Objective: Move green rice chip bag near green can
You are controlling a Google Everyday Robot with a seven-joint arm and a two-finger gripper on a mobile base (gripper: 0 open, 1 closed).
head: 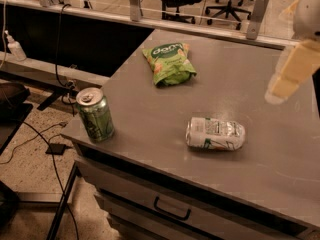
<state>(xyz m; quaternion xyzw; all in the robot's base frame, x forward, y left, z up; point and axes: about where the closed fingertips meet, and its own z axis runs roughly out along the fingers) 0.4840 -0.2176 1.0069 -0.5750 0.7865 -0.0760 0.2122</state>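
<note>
Green can (95, 115) stands upright at the desk's (150, 109) front-left corner. Green rice chip bag (170, 63) lies toward the back, well apart from it, not yet moved. Silver-white can (216, 133) lies on its side, centre-right. Claw (287, 76) hangs far right, clear of the bag; fingers apart. Reach, grasp and carry all left to do.
</note>
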